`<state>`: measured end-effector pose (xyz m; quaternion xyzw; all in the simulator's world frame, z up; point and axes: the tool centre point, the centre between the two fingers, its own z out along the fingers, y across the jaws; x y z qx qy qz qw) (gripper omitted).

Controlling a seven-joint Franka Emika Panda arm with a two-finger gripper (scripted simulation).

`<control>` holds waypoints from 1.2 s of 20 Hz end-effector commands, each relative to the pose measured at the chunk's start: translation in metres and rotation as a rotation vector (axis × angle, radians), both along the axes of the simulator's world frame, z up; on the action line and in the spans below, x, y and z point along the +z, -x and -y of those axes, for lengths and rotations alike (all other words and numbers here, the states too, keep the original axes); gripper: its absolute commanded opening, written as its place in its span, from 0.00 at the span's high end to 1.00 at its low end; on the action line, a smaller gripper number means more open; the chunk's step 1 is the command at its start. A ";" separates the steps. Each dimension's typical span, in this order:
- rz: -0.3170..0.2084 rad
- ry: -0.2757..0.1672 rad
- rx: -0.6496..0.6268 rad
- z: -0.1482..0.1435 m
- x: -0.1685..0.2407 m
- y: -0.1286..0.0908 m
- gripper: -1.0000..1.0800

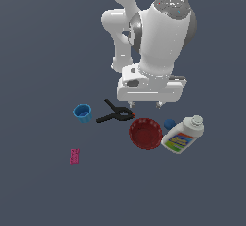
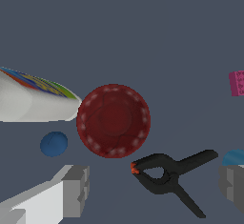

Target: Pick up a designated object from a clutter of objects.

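I hover above the clutter, my fingers [image 1: 145, 105] spread wide and empty. The small dark-blue ball [image 2: 54, 143] lies on the table just beside the red ridged bowl [image 2: 114, 120] and the white labelled bottle [image 2: 33, 99]. I judge this the approach: next, centre over the ball and descend.

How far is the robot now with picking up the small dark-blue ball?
Nothing looks done yet: the small dark-blue ball lies on the floor between the red bowl and the white bottle. In hand: the gripper hangs open and empty above the black clamp. Left: move over the ball, descend, grasp and lift it.
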<state>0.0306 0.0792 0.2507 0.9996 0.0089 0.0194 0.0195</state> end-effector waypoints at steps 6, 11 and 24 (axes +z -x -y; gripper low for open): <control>-0.016 -0.014 -0.013 -0.087 -0.088 0.009 0.04; -0.026 -0.026 -0.020 -0.129 -0.131 0.025 0.04; -0.040 -0.038 -0.026 -0.165 -0.169 0.044 0.04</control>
